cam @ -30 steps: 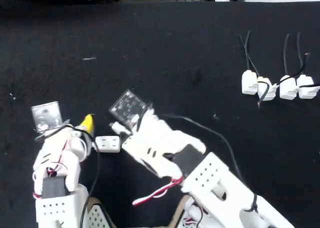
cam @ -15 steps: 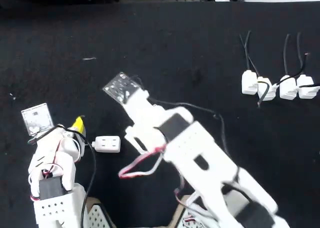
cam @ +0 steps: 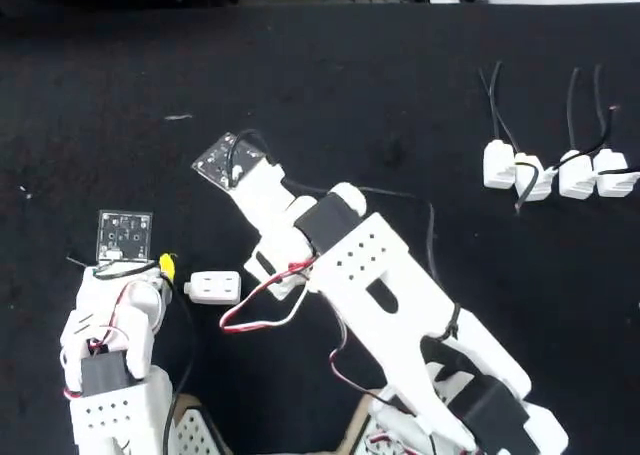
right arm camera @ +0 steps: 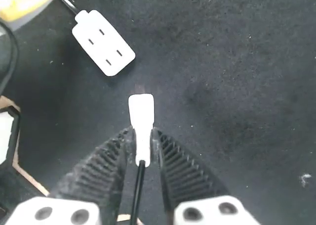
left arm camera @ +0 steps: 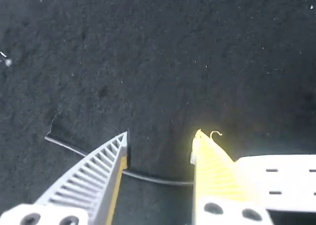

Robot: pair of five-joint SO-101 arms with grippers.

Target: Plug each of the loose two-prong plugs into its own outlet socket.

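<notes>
White printed shells are seen on the left arm (cam: 110, 375) and right arm (cam: 385, 285), with red and black wires (cam: 262, 321) looped alongside. One yellow finger (left arm camera: 212, 168) is fitted to the left gripper (left arm camera: 160, 136); the right gripper's (right arm camera: 142, 132) ribbed fingers (right arm camera: 185, 170) appear black.

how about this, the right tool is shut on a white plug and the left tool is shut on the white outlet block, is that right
Not quite. The right tool is shut on the white plug, but the left tool is not shut on the outlet block: the left wrist view shows it open, and the high view shows the block lying outside it beside the yellow finger.
</notes>
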